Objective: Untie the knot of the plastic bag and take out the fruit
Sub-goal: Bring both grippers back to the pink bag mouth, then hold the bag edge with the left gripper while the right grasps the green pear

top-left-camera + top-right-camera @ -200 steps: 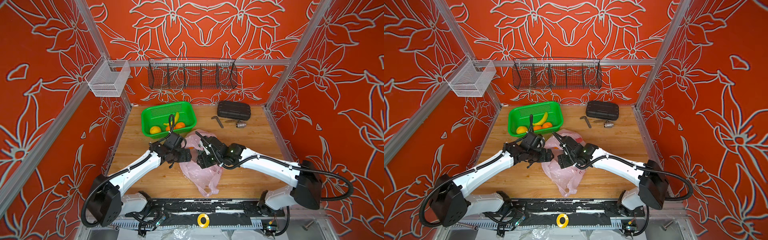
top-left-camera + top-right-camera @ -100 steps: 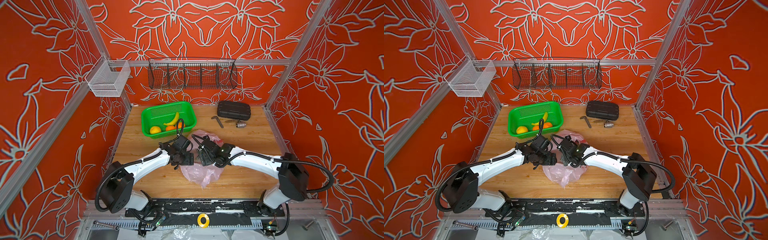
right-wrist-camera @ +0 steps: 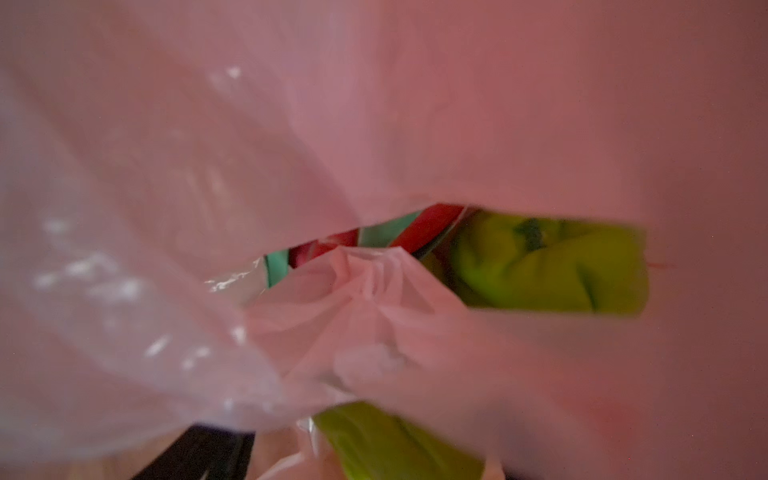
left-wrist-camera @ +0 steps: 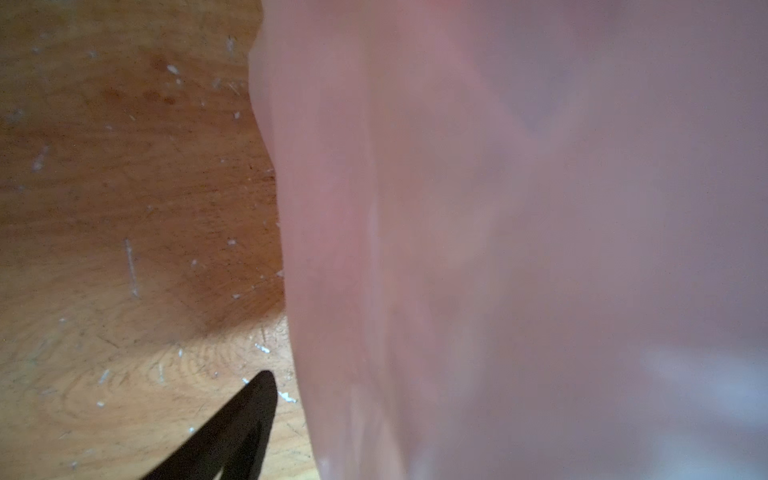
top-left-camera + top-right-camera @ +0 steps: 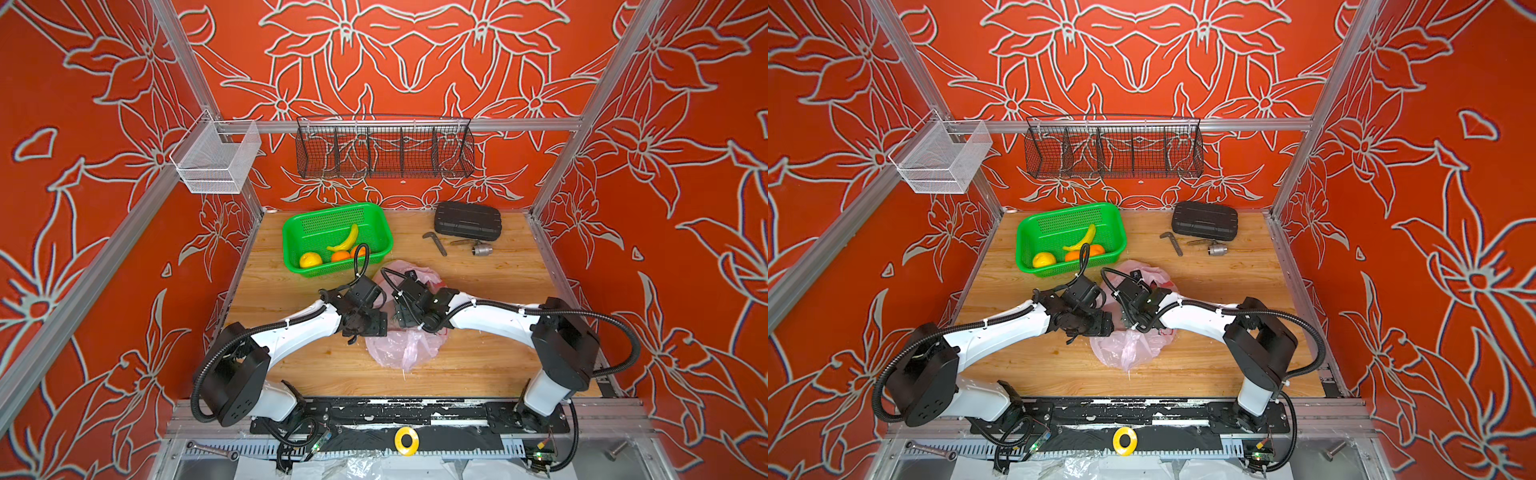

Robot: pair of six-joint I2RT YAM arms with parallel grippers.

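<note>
Near edge: a yellow tape roll point(image 5: 405, 441) sits on the black base rail, with a wrench point(image 5: 214, 452) on the metal ledge at near left. Both arms reach from the near corners toward the middle of the counter point(image 5: 291, 365).

Mid counter lies the plastic bag point(image 5: 399, 349), pink and crumpled. Its near tip points at the rail and its far end is just short of the green basket. It shows in both top views point(image 5: 1125, 347).

The left end effector point(image 5: 372, 326) is at the bag's left edge and the right end effector point(image 5: 404, 318) is over the bag's middle, the two just beside each other.
- **Left:** the jaws are wide. The left wrist view gives one black finger point(image 4: 237, 432) over bare counter beside the film; the other is hidden behind the film.
- **Right:** cannot tell whether wide or narrow. Film covers the right wrist view and only a dark finger point(image 3: 195, 453) peeks out.

Fruit in the bag: through a gap in the film the right wrist view shows a green fruit point(image 3: 552, 270) and a red-and-green dragon fruit point(image 3: 419, 228). The film bunches into a pucker at the gap.

Farther, left of centre, the green basket point(image 5: 291, 249) holds a lemon-like fruit point(image 5: 310, 260), oranges point(image 5: 340, 256) and a banana point(image 5: 347, 240).

Far right, close together: a hex key point(image 5: 438, 246), a drill chuck point(image 5: 481, 249) and a black case point(image 5: 467, 220).

Back wall: a black wire basket point(image 5: 384, 151), and a white mesh basket point(image 5: 216, 160) at the far left corner.
</note>
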